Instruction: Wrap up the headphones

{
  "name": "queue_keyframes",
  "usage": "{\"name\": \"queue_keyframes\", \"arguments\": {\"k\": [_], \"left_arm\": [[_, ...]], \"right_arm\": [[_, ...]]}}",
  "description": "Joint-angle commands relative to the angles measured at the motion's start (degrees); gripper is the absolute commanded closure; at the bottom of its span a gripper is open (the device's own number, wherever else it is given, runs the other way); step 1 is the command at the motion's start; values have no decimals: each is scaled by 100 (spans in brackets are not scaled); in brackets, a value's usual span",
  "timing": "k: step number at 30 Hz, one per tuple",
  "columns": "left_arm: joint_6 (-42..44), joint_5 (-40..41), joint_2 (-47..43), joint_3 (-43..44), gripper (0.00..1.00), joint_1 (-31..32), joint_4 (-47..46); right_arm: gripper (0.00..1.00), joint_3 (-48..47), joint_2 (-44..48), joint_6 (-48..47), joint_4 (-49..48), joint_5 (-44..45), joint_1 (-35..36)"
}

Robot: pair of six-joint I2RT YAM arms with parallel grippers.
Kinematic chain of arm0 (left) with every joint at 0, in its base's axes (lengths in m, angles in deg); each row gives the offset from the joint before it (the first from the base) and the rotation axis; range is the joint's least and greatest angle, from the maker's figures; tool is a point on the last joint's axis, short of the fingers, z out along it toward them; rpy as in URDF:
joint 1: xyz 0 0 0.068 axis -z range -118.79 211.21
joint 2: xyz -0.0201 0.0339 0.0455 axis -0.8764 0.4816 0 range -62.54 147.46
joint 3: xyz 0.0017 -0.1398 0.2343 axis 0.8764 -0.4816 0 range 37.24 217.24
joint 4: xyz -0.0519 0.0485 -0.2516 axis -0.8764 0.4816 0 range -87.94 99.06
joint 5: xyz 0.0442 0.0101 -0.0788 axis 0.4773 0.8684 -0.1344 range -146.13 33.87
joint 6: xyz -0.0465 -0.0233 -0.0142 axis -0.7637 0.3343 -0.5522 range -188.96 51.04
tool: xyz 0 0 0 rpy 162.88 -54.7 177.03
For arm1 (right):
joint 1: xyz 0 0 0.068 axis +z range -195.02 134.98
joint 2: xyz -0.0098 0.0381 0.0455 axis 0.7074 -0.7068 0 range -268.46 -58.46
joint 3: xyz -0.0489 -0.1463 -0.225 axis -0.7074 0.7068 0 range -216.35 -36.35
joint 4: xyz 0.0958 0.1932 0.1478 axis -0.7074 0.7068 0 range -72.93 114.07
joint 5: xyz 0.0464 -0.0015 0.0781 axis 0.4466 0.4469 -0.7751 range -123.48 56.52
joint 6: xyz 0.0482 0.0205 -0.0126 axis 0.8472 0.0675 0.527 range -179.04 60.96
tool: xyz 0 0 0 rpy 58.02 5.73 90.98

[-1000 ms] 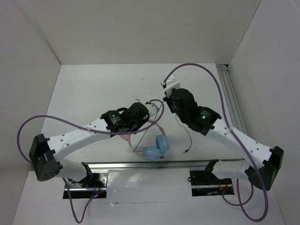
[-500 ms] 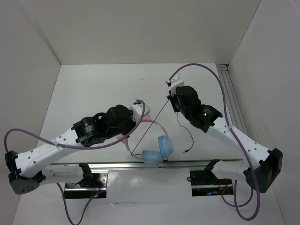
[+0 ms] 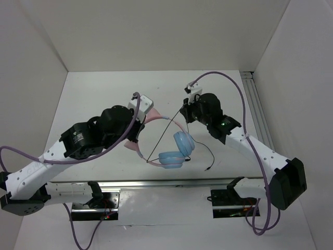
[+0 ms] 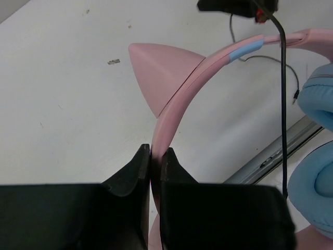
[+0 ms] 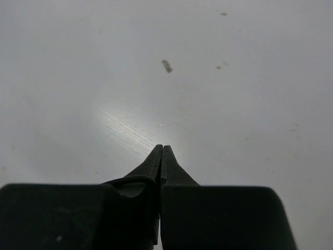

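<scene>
The headphones have a pink cat-ear headband, two light blue ear cups and a thin black cable. My left gripper is shut on the headband just below a cat ear and holds the headphones up, with the ear cups hanging to the right. My right gripper is shut on the cable, which runs taut from it down to the lower ear cup. In the right wrist view the jaws are closed with a cable loop over the left finger. The cable's plug end lies on the table.
A metal rail runs along the table's near edge and another rail along the right side. White walls close in the left, back and right. Thick purple robot cables arc over both arms.
My left arm has swung back and left, carrying the headband up and turning the ear cups out to the right. The cable between the headphones and my right gripper has stayed taut.
</scene>
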Motion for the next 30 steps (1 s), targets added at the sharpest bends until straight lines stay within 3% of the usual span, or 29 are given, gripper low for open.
{"name": "queue_keyframes", "arguments": {"k": [1, 4, 7, 10, 16, 17, 19, 22, 27, 30], "left_arm": [[-417, -693, -109, 580, 100, 47, -221], [-559, -870, -109, 694, 100, 47, -695], [-795, -406, -56, 695, 100, 47, -872], [-1041, 96, -266, 537, 100, 47, -1187], [-1972, 1915, -530, 492, 100, 47, -943], [-2043, 2099, -530, 554, 100, 47, -890], [-2044, 2793, -609, 467, 100, 47, -890], [-2044, 3138, -680, 335, 100, -329, -1152], [-1701, 2120, -373, 282, 100, -1899, -1355], [-1701, 1549, 57, 501, 100, -2805, -1356]], "right_arm": [[100, 284, -288, 252, -1316, -1277, -201], [87, 583, -429, 480, -2361, -2849, -149], [71, 803, -788, 919, -3417, -3204, 44], [68, 944, -1359, 1043, -4374, -3259, 238], [68, 1366, -2897, 1623, -5896, -3460, 300], [69, 1427, -3090, 1693, -6072, -3461, 300], [87, 1480, -3697, 1930, -6545, -3601, 300], [92, 1533, -4338, 2071, -7011, -3654, 536], [93, 1717, -4639, 2133, -7251, -3383, 774], [100, 1919, -4429, 2133, -7032, -2823, 1054]]}}
